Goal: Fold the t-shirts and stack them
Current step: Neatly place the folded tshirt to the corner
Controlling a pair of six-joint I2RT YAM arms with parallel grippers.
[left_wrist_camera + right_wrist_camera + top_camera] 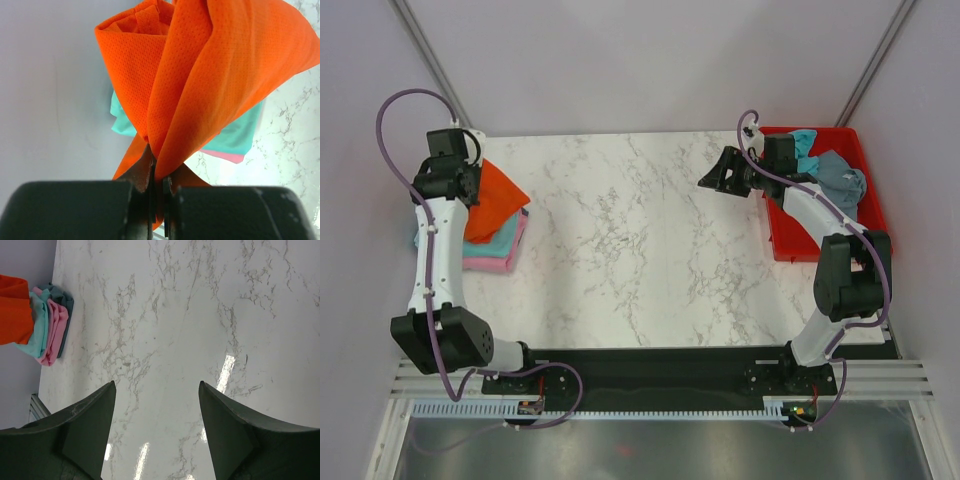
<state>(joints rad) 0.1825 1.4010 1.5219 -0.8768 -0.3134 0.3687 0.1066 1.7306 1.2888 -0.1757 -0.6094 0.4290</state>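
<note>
The left hand (156,162) is clamped shut on a bunched fold of the orange t-shirt (498,198). The shirt fans from the far-left corner toward the near side, over the teal and pink stack (502,250) at the left edge of the counter (640,260). The right hand (156,386) is wide open and empty above bare marble, beside the red tray (782,245).

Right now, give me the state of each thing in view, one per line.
left hand, shut on the orange t-shirt.
right hand, open, holding nothing.
orange t-shirt, bunched, pinched at one fold.
teal t-shirt, folded, on the pink t-shirt.
pink t-shirt, folded, under the teal one.
grey-blue t-shirt, crumpled in the red tray.
</note>
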